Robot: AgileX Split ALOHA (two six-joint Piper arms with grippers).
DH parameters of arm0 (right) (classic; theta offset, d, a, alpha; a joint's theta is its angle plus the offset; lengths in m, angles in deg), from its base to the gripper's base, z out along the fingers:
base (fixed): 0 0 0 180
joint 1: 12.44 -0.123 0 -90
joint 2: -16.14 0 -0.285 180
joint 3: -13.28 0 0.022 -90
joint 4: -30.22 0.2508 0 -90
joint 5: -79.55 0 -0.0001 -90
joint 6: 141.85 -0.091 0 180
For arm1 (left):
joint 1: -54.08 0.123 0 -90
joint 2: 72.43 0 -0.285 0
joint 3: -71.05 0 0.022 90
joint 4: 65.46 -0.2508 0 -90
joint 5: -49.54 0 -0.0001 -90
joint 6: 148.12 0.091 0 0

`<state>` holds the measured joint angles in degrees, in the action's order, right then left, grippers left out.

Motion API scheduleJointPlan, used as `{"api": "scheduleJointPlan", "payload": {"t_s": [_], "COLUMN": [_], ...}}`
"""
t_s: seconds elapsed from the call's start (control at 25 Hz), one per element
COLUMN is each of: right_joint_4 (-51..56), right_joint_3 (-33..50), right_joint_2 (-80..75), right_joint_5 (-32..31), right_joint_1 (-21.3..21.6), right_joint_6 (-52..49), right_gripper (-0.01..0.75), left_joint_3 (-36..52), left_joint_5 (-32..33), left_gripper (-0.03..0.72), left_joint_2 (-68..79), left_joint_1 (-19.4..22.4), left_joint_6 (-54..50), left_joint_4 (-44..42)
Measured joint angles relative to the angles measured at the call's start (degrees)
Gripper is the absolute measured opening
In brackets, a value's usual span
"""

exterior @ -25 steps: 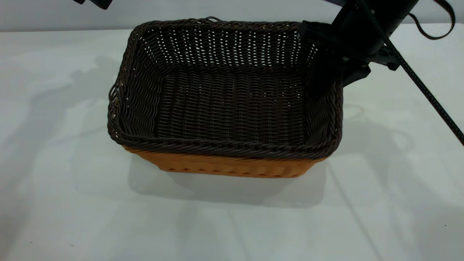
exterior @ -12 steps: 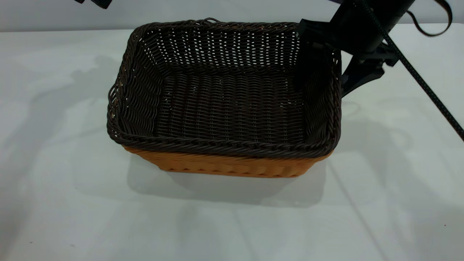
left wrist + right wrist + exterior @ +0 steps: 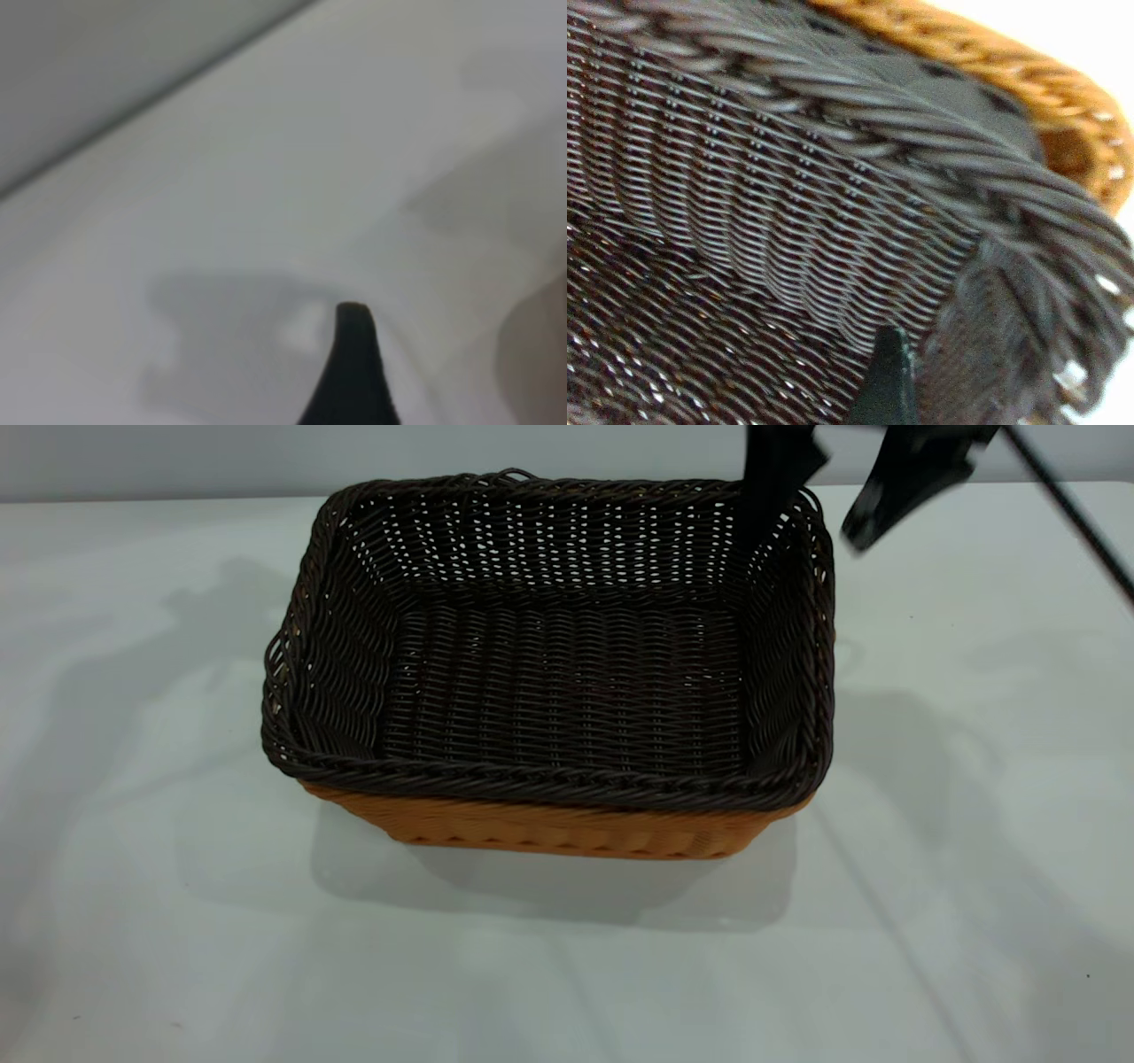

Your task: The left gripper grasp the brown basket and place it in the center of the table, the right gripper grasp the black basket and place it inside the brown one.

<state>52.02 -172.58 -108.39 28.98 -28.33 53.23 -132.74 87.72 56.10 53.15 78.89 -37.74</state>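
Note:
The black basket [image 3: 567,682] sits nested inside the brown basket [image 3: 549,828] in the middle of the table [image 3: 177,921]; only the brown basket's near wall shows under the dark rim. My right gripper [image 3: 808,530] is open and empty, raised above the baskets' far right corner, one finger on each side of the rim. In the right wrist view the black basket's wall [image 3: 771,221] fills the picture, with the brown rim [image 3: 1010,71] behind it and one finger [image 3: 890,381] inside. My left gripper [image 3: 443,354] is out of the exterior view, open over bare table, with one finger [image 3: 354,372] showing.
The right arm's black cable [image 3: 1076,514] runs down across the top right corner. A pale wall [image 3: 266,452] stands behind the table's far edge. Bare tabletop lies on all sides of the baskets.
My right gripper has let go of the black basket's right wall and risen up and away from it. The black basket has settled level in the brown one.

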Motion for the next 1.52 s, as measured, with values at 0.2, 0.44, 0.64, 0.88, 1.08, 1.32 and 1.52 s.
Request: {"api": "scheduleJointPlan", "payload": {"t_s": [0.2, 0.44, 0.64, 0.88, 1.08, 1.32, 1.52], "right_joint_4": [-6.3, -7.7, -7.8, -7.6, -7.6, -7.6, -7.6], "right_joint_3": [0.0, 0.0, 0.0, 3.5, 13.9, 28.6, 41.7], "right_joint_2": [10.0, 25.5, 39.1, 53.1, 64.3, 75.9, 86.9], "right_joint_5": [-3.8, -7.0, -10.6, -15.0, -13.8, -12.0, -9.1], "right_joint_1": [0.0, 0.0, 0.0, 0.0, 0.0, 0.0, 0.0], "right_joint_6": [-2.6, -2.8, -1.5, -1.2, -0.6, -0.6, -0.3], "right_gripper": [0.603, 0.594, 0.594, 0.594, 0.594, 0.594, 0.594], "left_joint_3": [0.0, 0.0, 0.0, 0.0, 0.0, 3.2, 14.1], "left_joint_5": [1.9, 10.7, 18.7, 28.7, 28.7, 28.7, 28.7], "left_gripper": [0.530, 0.530, 0.530, 0.530, 0.530, 0.530, 0.530], "left_joint_2": [-5.6, -12.5, -18.7, -24.8, -27.7, -31.2, -37.5], "left_joint_1": [0.0, 0.0, 0.0, 0.0, 0.0, 0.0, 0.0], "left_joint_6": [-1.8, -5.9, -11.1, -18.4, -22.5, -27.4, -28.1], "left_joint_4": [0.0, -0.2, -1.1, -3.5, -3.5, -7.0, -7.5]}}
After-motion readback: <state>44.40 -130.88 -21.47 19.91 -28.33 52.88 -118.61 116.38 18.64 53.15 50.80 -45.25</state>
